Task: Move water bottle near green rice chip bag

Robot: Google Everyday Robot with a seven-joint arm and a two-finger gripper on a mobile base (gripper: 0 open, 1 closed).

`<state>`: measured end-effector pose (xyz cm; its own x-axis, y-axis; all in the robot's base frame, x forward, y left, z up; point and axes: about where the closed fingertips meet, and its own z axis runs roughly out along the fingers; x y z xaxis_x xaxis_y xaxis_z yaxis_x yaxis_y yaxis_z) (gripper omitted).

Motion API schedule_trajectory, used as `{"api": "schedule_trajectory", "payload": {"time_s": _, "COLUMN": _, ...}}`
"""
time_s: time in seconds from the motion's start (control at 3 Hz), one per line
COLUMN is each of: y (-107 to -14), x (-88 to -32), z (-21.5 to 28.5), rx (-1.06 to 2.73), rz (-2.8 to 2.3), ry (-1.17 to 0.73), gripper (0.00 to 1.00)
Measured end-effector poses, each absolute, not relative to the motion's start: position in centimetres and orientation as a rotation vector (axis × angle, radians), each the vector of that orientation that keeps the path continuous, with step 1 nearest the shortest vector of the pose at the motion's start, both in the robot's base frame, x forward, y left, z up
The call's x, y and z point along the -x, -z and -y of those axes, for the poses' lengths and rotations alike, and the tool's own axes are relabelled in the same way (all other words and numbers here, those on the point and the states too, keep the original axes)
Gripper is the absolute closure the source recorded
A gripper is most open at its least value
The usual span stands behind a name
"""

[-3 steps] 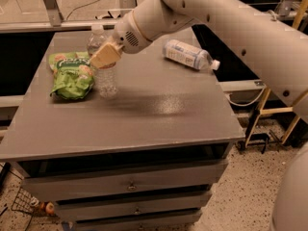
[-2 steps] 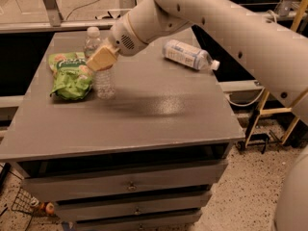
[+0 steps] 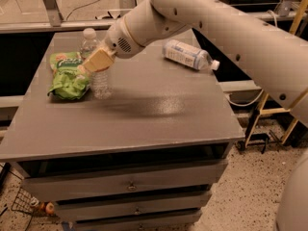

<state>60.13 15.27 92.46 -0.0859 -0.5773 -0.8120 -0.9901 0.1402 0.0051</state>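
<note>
Standing upright on the desk (image 3: 144, 114), the bottle (image 3: 101, 84) sat just right of the bag (image 3: 67, 78), so placement looked nearly done. The hand (image 3: 98, 60) was clamped round its middle, probably steadying it against tipping. The spare bottle (image 3: 185, 54) lay well apart.

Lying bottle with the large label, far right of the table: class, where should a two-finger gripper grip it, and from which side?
Probably grip the labelled bottle mid-body from above, jaws across its width: it lies on its side, cap pointing right. The gripper is at the water bottle.
</note>
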Motion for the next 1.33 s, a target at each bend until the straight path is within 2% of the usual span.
{"api": "schedule_trajectory", "payload": {"time_s": 0.33, "y": -92.38, "x": -59.99, "z": -15.54, "rx": 1.519, "rz": -1.746, "ry": -0.785, "gripper": 0.53}}
{"api": "schedule_trajectory", "payload": {"time_s": 1.0, "y": -92.28, "x": -59.80, "z": -15.90, "rx": 1.527, "rz": -1.744, "ry": -0.790, "gripper": 0.06}}
{"api": "schedule_trajectory", "payload": {"time_s": 1.33, "y": -92.24, "x": -59.73, "z": -16.03, "rx": 1.529, "rz": -1.743, "ry": -0.791, "gripper": 0.00}}
